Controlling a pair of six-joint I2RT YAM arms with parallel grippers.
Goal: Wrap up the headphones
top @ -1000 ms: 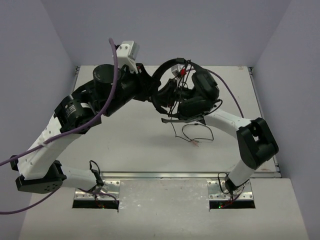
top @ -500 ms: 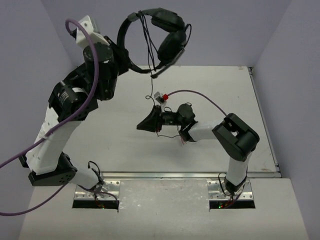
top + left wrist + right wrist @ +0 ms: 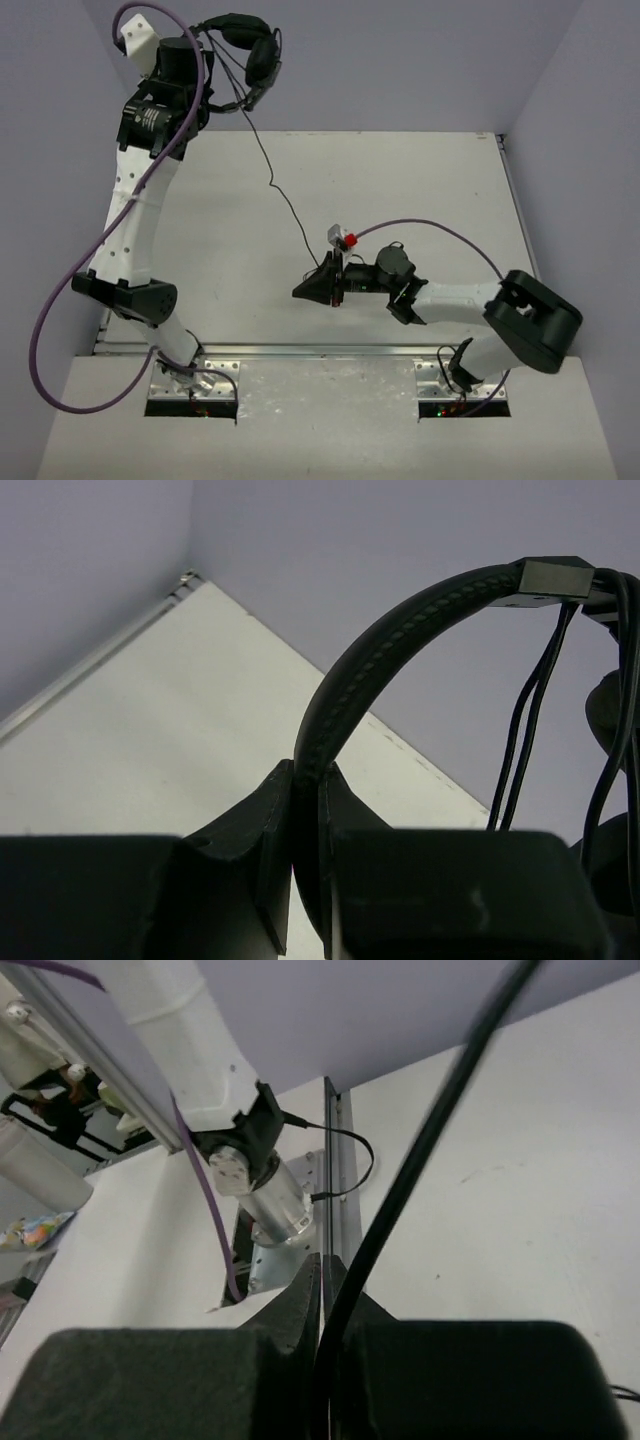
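Up at eleven o'clock in the top view, the left gripper [image 3: 203, 40] is raised high above the table [image 3: 200, 250]. Its jaws are clamped on the headband [image 3: 400, 620] of the headphones [image 3: 262, 55]. The left wrist view shows its fingers [image 3: 265, 830] pinching the stitched band with no gap left between them. The ear cups [image 3: 268, 62] hang on the three o'clock side of that gripper, well clear of the table. From them the thin black cable [image 3: 272, 185] runs down toward five o'clock, nearly straight, to the right gripper [image 3: 322, 285]. That gripper sits low over the table's near middle, around six o'clock, and points toward nine o'clock. Its jaws are closed on the cable, which the right wrist view shows passing between the pressed-together fingertips. A purple robot cable [image 3: 430, 228] arcs from the right wrist toward three o'clock.
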